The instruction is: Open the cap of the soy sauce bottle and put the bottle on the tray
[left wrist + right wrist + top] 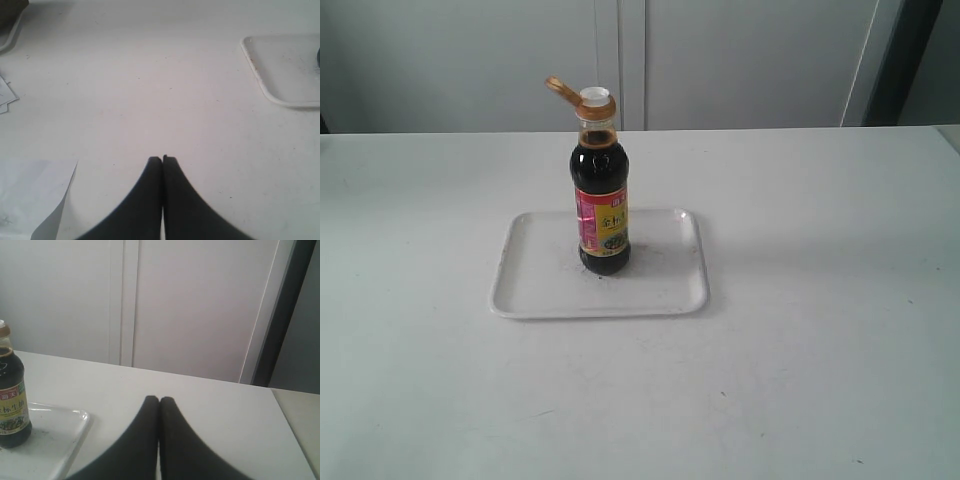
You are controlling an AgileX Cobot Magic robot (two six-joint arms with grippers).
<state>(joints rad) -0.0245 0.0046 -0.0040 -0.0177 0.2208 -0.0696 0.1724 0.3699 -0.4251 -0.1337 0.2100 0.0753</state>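
Observation:
The soy sauce bottle (602,205) stands upright in the middle of the white tray (660,285). Its gold-brown cap (560,90) is flipped open to the left, baring the white spout ring (595,98). Neither arm shows in the exterior view. In the left wrist view my left gripper (163,159) is shut and empty over bare table, well away from the tray (280,75). In the right wrist view my right gripper (159,399) is shut and empty, with the bottle (11,407) and a tray corner (65,435) off to one side.
The white table (820,350) runs back to a pale wall (740,60). Sheets of paper (35,200) lie on the table close to the left gripper, and a pale rounded rim (12,35) shows at one corner of that view.

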